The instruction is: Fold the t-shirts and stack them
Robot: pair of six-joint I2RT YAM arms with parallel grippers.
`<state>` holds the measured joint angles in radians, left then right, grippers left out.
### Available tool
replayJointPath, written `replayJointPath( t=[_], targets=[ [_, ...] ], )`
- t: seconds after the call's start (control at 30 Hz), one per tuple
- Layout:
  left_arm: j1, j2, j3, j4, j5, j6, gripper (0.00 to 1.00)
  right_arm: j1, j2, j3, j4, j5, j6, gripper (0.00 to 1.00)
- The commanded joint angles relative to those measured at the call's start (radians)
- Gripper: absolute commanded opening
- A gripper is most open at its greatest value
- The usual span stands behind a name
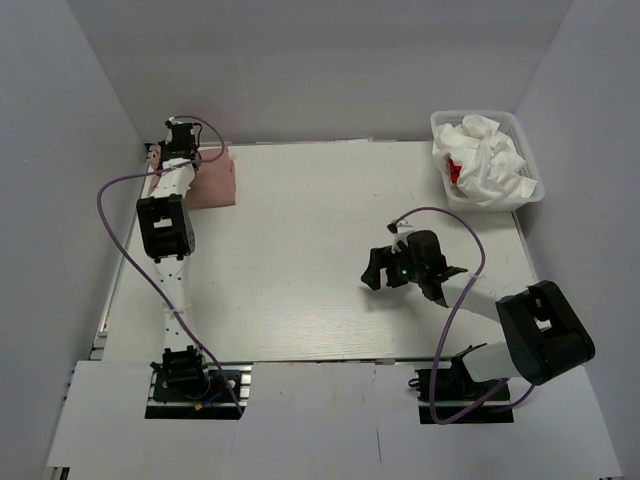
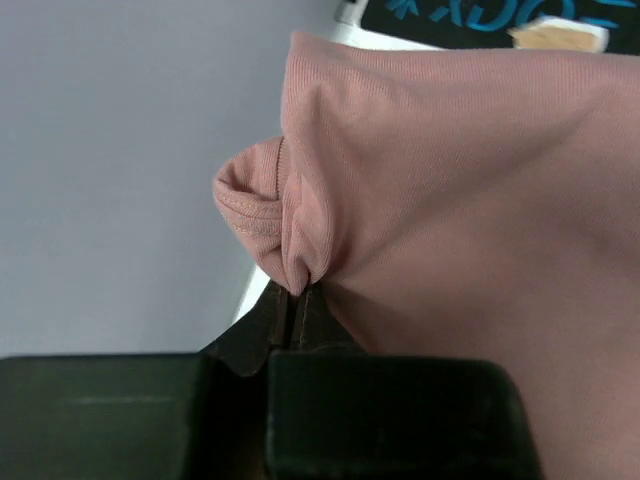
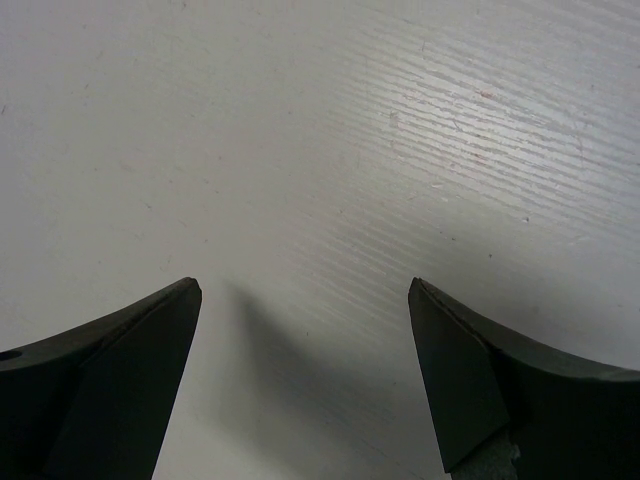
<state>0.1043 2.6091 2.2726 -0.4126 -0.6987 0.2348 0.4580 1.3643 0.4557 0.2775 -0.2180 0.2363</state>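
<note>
The dusty-pink t-shirt (image 1: 212, 183) lies folded at the far left corner of the table. My left gripper (image 1: 180, 140) is over its far left edge. In the left wrist view the gripper (image 2: 298, 292) is shut on a pinched fold of the pink t-shirt (image 2: 470, 220). The white t-shirts (image 1: 485, 160), one showing a red patch (image 1: 455, 172), sit crumpled in the basket at the far right. My right gripper (image 1: 376, 268) hangs open and empty over the middle of the table; its view (image 3: 305, 290) shows only bare table between the fingers.
The white plastic lattice basket (image 1: 528, 152) stands at the far right corner. White walls close in the table (image 1: 300, 250) on the left, back and right. Purple cables loop off both arms.
</note>
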Motion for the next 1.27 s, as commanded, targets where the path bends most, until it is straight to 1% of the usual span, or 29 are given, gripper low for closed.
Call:
replayJointPath(
  t=[0.0, 0.03, 0.07, 0.1, 0.13, 0.17, 0.23, 0.3, 0.37, 0.4, 0.43, 0.47, 0.5, 0.53, 0.57, 0.6, 0.63, 0.67, 0.7, 0.73, 0.77, 0.8, 0.87, 0.9, 1.0, 1.07, 1.13, 1.17, 1.23],
  targets=[
    [0.006, -0.069, -0.030, 0.139, -0.102, 0.103, 0.00, -0.005, 0.033, 0.032, -0.057, -0.010, -0.029, 0.90],
    [0.006, -0.069, -0.030, 0.165, -0.102, 0.103, 0.08, -0.004, 0.033, 0.031, -0.055, -0.015, -0.028, 0.90],
    [0.006, -0.069, -0.030, 0.166, -0.102, 0.112, 0.24, -0.002, 0.035, 0.031, -0.052, -0.029, -0.025, 0.90],
    [0.006, -0.069, -0.016, 0.175, -0.102, 0.124, 0.35, -0.004, 0.035, 0.031, -0.054, -0.040, -0.023, 0.90],
    [0.006, -0.069, -0.016, 0.175, -0.102, 0.124, 0.74, -0.004, 0.032, 0.032, -0.054, -0.046, -0.022, 0.90],
    [0.006, -0.078, -0.007, 0.175, -0.102, 0.124, 0.99, -0.004, 0.033, 0.032, -0.057, -0.056, -0.026, 0.90],
    [0.006, -0.096, -0.007, 0.166, -0.102, 0.114, 0.99, -0.002, 0.039, 0.041, -0.064, -0.055, -0.032, 0.90],
    [-0.003, -0.147, -0.044, 0.155, -0.113, 0.095, 0.99, 0.001, 0.033, 0.044, -0.070, -0.061, -0.032, 0.90],
    [-0.014, -0.216, -0.055, 0.103, -0.113, 0.060, 0.99, -0.002, 0.004, 0.037, -0.060, -0.063, -0.011, 0.90],
    [-0.014, -0.242, -0.045, 0.053, -0.081, -0.031, 0.99, -0.001, -0.013, 0.026, -0.037, -0.066, -0.005, 0.90],
    [-0.014, -0.271, -0.013, -0.094, 0.032, -0.099, 0.99, 0.001, -0.060, 0.018, -0.028, -0.064, 0.015, 0.90],
    [-0.023, -0.305, -0.013, -0.160, 0.109, -0.171, 0.99, 0.001, -0.076, 0.008, -0.020, -0.061, 0.018, 0.90],
    [-0.023, -0.395, -0.022, -0.217, 0.195, -0.298, 0.99, 0.002, -0.089, 0.003, -0.023, -0.052, 0.024, 0.90],
    [-0.032, -0.450, -0.101, -0.260, 0.390, -0.337, 0.99, -0.002, -0.121, 0.001, -0.030, -0.032, 0.035, 0.90],
    [-0.032, -0.516, -0.183, -0.279, 0.460, -0.379, 0.99, 0.001, -0.135, -0.012, -0.037, -0.024, 0.047, 0.90],
    [-0.052, -0.593, -0.291, -0.231, 0.506, -0.488, 0.99, -0.001, -0.142, -0.024, -0.035, -0.017, 0.069, 0.90],
    [-0.067, -0.773, -0.569, -0.157, 0.622, -0.512, 0.99, -0.002, -0.163, -0.031, -0.038, -0.015, 0.084, 0.90],
    [-0.110, -0.870, -0.716, 0.027, 0.655, -0.538, 0.99, -0.004, -0.172, -0.037, -0.046, -0.020, 0.115, 0.90],
    [-0.135, -0.962, -0.854, 0.114, 0.682, -0.607, 0.99, -0.002, -0.182, -0.038, -0.052, -0.026, 0.127, 0.90],
    [-0.158, -1.047, -1.092, 0.191, 0.738, -0.636, 0.99, -0.001, -0.206, -0.038, -0.070, -0.032, 0.136, 0.90],
    [-0.198, -1.192, -1.187, 0.284, 0.758, -0.658, 0.99, -0.002, -0.215, -0.041, -0.070, -0.059, 0.149, 0.90],
    [-0.213, -1.252, -1.322, 0.297, 0.769, -0.702, 0.99, -0.001, -0.249, -0.063, -0.072, -0.066, 0.158, 0.90],
    [-0.247, -1.386, -1.424, 0.308, 0.788, -0.732, 0.99, -0.007, -0.281, -0.083, -0.031, -0.090, 0.190, 0.90],
    [-0.247, -1.421, -1.497, 0.319, 0.801, -0.732, 0.99, -0.002, -0.297, -0.095, -0.012, -0.104, 0.201, 0.90],
    [-0.258, -1.509, -1.565, 0.261, 0.826, -0.732, 0.99, -0.002, -0.363, -0.132, 0.045, -0.133, 0.210, 0.90],
    [-0.258, -1.612, -1.591, 0.250, 0.805, -0.732, 0.99, -0.005, -0.402, -0.152, 0.054, -0.135, 0.222, 0.90],
    [-0.258, -1.687, -1.624, 0.259, 0.782, -0.732, 0.99, -0.002, -0.426, -0.157, 0.049, -0.141, 0.222, 0.90],
    [-0.258, -1.760, -1.636, 0.271, 0.771, -0.732, 0.99, -0.004, -0.430, -0.161, 0.045, -0.129, 0.222, 0.90],
    [-0.258, -1.820, -1.668, 0.303, 0.780, -0.732, 0.99, -0.002, -0.452, -0.160, 0.028, -0.116, 0.230, 0.90]
  ],
)
